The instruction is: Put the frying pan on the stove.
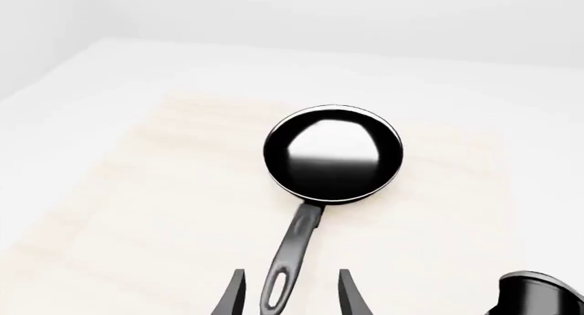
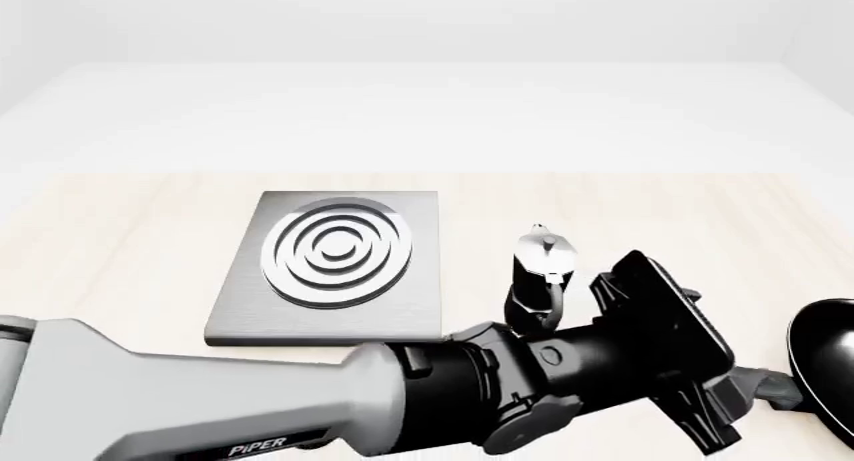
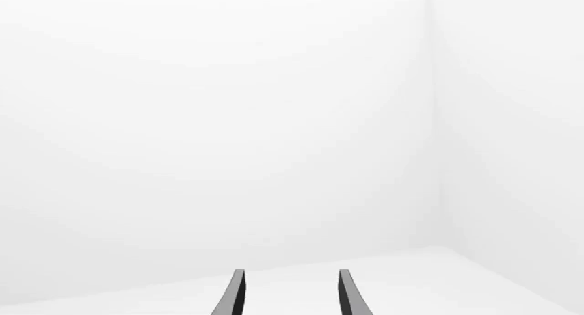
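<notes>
Black and curved, the two fingers of the left claw (image 1: pixel 292 296) stand apart with the end of the frying pan's handle between them; neither finger visibly touches the handle, so the claw is spread and holds nothing. Straight out ahead of that claw runs the dark handle, and beyond it sits the frying pan (image 1: pixel 333 153) itself, round and glossy with a bright reflection inside, lying flat on the pale wooden table (image 1: pixel 137 212). Off to one side of the claw, near it, a dark rounded shape shows at the picture's edge (likely the moka pot, but too cut off to be sure).

From the front camera the left arm (image 2: pixel 400 401) stretches across toward the right, with the pan (image 2: pixel 825 366) just past its tip. The moka pot (image 2: pixel 541 271) stands just behind the arm, and the stove (image 2: pixel 334 266), a grey slab with silver rings, lies well apart from the pan, farther left.

The right claw (image 3: pixel 292 296) also has its fingers spread, empty, facing blank white walls.
</notes>
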